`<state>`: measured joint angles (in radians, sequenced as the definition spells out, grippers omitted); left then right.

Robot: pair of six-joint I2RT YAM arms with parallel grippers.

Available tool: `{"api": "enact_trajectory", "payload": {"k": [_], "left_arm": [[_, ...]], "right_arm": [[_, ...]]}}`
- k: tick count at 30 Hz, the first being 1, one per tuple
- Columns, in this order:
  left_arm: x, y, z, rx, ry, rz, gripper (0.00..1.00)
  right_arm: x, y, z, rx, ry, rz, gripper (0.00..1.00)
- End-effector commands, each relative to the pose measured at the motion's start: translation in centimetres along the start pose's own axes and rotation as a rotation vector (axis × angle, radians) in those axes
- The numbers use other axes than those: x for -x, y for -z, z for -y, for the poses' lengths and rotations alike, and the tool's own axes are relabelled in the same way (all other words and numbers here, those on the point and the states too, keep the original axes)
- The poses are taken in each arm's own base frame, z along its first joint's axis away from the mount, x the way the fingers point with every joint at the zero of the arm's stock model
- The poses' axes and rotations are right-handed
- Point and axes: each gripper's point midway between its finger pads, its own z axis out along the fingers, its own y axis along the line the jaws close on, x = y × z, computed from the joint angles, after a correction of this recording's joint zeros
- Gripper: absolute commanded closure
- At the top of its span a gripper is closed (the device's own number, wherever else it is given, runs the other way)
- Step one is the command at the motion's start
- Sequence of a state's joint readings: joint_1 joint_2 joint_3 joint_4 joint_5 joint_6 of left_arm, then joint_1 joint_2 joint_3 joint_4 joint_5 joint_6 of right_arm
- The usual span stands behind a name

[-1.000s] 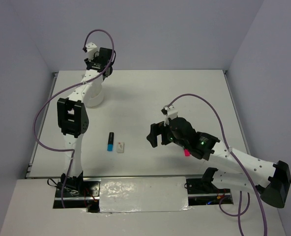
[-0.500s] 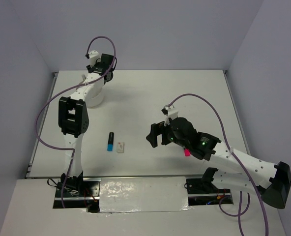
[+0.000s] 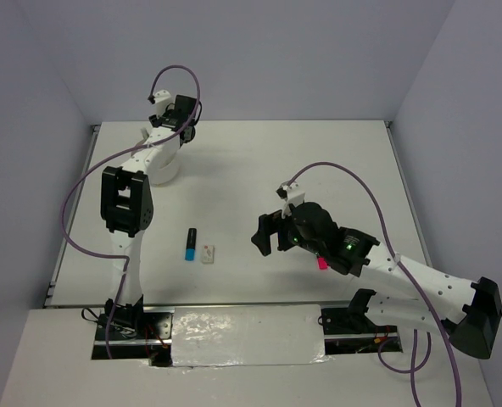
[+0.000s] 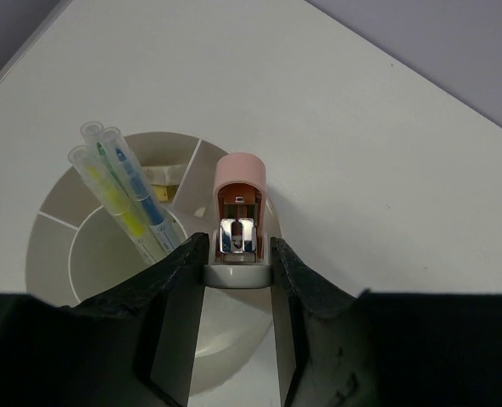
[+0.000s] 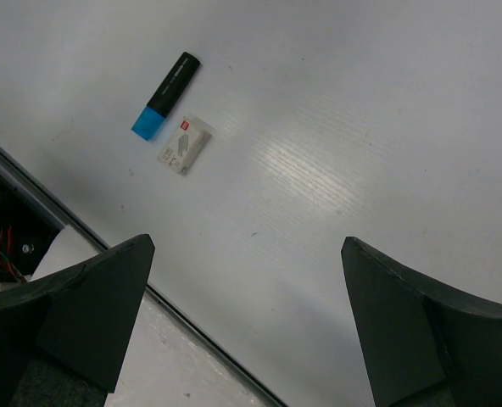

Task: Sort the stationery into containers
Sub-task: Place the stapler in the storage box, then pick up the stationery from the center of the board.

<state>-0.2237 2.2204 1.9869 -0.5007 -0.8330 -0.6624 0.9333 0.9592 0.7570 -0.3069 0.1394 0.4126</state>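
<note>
Left gripper (image 3: pixel 186 129), opening around the small pink stapler (image 4: pixel 240 182), swung slightly right and lower above the white cup (image 3: pixel 168 171) over the last 1 s. Its purple cable (image 3: pixel 176 71) loop shifted with it.

Cup (image 3: pixel 168 174) at far left of table (image 3: pixel 319 170), pens (image 4: pixel 141 188) standing inside it, marker (image 3: pixel 189 244) just left of eraser (image 3: pixel 209 253) near front edge

Wide white counter (image 3: pixel 319 161) here, matte, catching a soft streak of glare (image 5: pixel 306 161) in the right wrist view. Plain pale lavender walls close in: back wall (image 3: pixel 276 59), left wall (image 3: pixel 22 170), right wall (image 3: pixel 463 127). Glossy white panel (image 3: pixel 247 335) along the near edge.
</note>
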Motion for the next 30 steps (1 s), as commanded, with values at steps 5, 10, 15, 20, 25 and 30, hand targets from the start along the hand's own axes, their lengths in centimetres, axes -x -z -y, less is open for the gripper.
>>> {"api": "enact_trajectory", "payload": {"k": [5,10,15,20,25,30], "left_arm": [[3.8,1.9,-0.3,-0.033,0.092,0.056,0.42],[5.3,3.0,0.0,-0.076,0.115,0.065,0.34],[7.6,5.8,0.7,-0.178,0.137,0.067,0.27],[11.8,12.8,1.2,-0.358,0.154,0.092,0.07],[11.7,22.5,-1.3,-0.698,0.192,-0.035,0.01],[6.7,27.7,-10.3,-0.761,0.182,-0.023,0.01]], "right_arm": [[2.2,0.3,-1.1,0.034,0.006,0.061,0.00],[2.3,0.4,-1.2,0.041,0.005,0.060,0.00],[2.2,-0.4,-1.3,0.033,0.001,0.050,0.00],[1.8,-3.2,-1.2,-0.082,-0.083,-0.005,0.00],[-0.2,-7.5,-1.8,-0.270,-0.128,-0.071,0.00],[-1.4,-11.4,-5.0,-0.366,-0.123,-0.092,0.00]]}}
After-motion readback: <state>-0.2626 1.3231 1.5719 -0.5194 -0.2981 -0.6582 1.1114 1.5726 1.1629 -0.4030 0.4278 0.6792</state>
